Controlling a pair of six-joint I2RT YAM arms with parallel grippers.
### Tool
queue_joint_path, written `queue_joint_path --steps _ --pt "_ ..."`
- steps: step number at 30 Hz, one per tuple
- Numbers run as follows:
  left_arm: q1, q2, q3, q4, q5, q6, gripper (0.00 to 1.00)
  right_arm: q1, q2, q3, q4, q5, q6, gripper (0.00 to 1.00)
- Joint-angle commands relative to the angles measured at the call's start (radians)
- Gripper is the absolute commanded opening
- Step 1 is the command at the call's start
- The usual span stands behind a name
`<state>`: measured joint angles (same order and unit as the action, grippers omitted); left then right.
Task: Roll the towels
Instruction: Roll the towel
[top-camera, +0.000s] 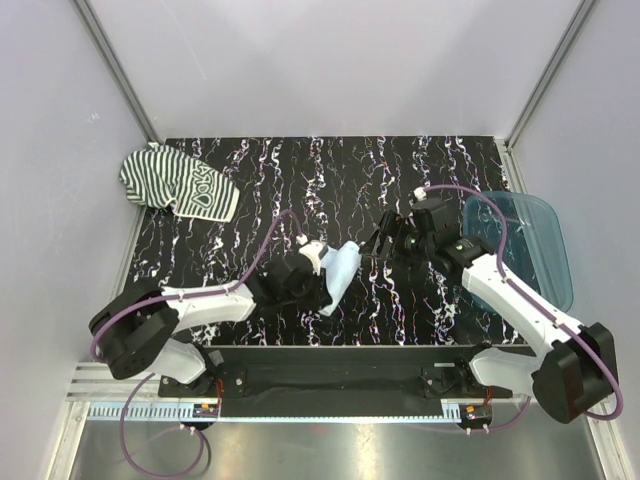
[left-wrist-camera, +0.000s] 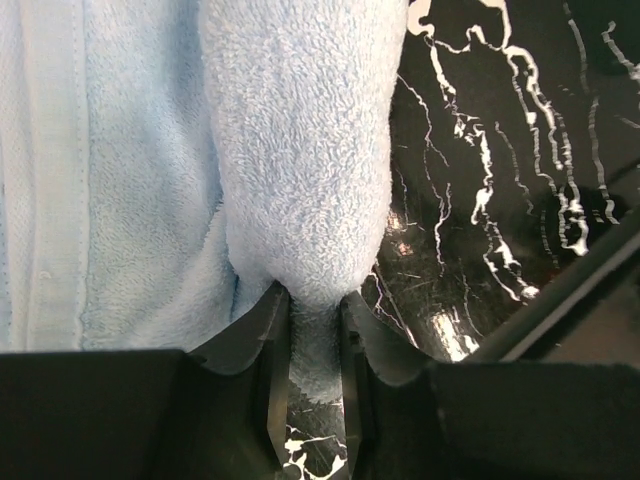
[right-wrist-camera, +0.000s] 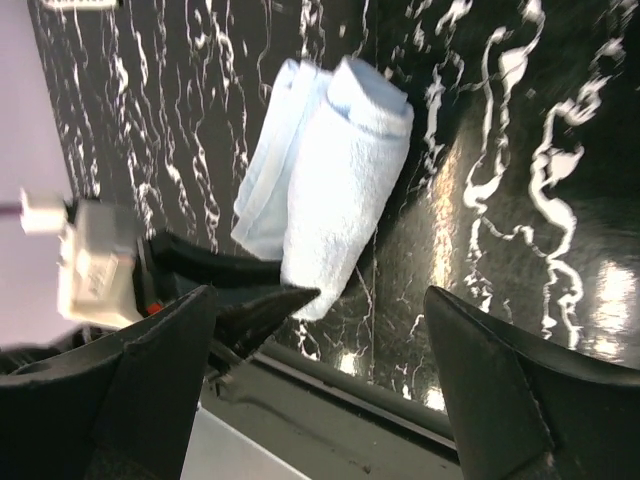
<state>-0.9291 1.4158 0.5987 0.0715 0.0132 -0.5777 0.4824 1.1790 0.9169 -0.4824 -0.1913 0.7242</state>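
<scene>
Left end effector (left-wrist-camera: 315, 340) is clamped on the pale blue towel (left-wrist-camera: 300, 150); right end effector (right-wrist-camera: 318, 295) gapes wide.

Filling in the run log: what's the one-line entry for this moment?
left gripper: shut on blue towel, partly rolled | right gripper: open, free | striped towel: unrolled, far-left corner

The striped towel (top-camera: 170, 180) has some dark letters on it, but what they spell is not clear enough to read.

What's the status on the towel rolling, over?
Left gripper shut on pale blue towel, partly rolled. Right gripper open, off the cloth. Striped towel bunched far left, not rolled. Blue tray at right edge, out of the way.
</scene>
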Motion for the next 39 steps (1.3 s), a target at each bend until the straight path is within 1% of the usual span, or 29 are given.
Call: queue_joint_path --steps 1,3,4,5,9,12,16,25,31,33,35,38,39 --pt "0.070 -0.002 -0.030 0.039 0.233 -0.037 0.10 0.005 -0.018 -0.067 0.189 -0.131 0.046 0.91" --pt "0.114 0.006 -0.024 0.050 0.324 -0.057 0.10 0.004 -0.016 -0.133 0.280 -0.186 0.078 0.91" --pt "0.127 0.011 -0.020 0.051 0.347 -0.077 0.10 0.005 -0.013 -0.156 0.344 -0.207 0.090 0.91" --pt "0.139 0.015 -0.019 0.053 0.370 -0.083 0.10 0.005 -0.013 -0.197 0.375 -0.220 0.101 0.91" --pt "0.205 0.041 -0.027 0.111 0.502 -0.135 0.10 0.005 0.031 -0.279 0.542 -0.261 0.152 0.91" --pt "0.230 0.080 -0.025 0.123 0.542 -0.152 0.11 0.005 0.085 -0.328 0.686 -0.290 0.179 0.90" --pt "0.243 0.118 -0.031 0.140 0.565 -0.151 0.11 0.016 0.163 -0.366 0.786 -0.307 0.204 0.90" --pt "0.318 0.189 -0.048 0.180 0.645 -0.163 0.14 0.084 0.298 -0.366 0.847 -0.255 0.207 0.90" --pt "0.354 0.213 -0.040 0.165 0.663 -0.163 0.15 0.090 0.379 -0.368 0.904 -0.246 0.211 0.89" --pt "0.360 0.221 -0.040 0.175 0.671 -0.166 0.15 0.090 0.410 -0.366 0.924 -0.247 0.216 0.86" --pt "0.365 0.233 -0.040 0.188 0.679 -0.172 0.15 0.090 0.430 -0.359 0.950 -0.255 0.219 0.80" --pt "0.369 0.252 -0.039 0.200 0.695 -0.180 0.16 0.090 0.475 -0.351 0.978 -0.261 0.225 0.70" --pt "0.371 0.261 -0.037 0.203 0.705 -0.185 0.16 0.090 0.481 -0.348 0.992 -0.264 0.230 0.64"
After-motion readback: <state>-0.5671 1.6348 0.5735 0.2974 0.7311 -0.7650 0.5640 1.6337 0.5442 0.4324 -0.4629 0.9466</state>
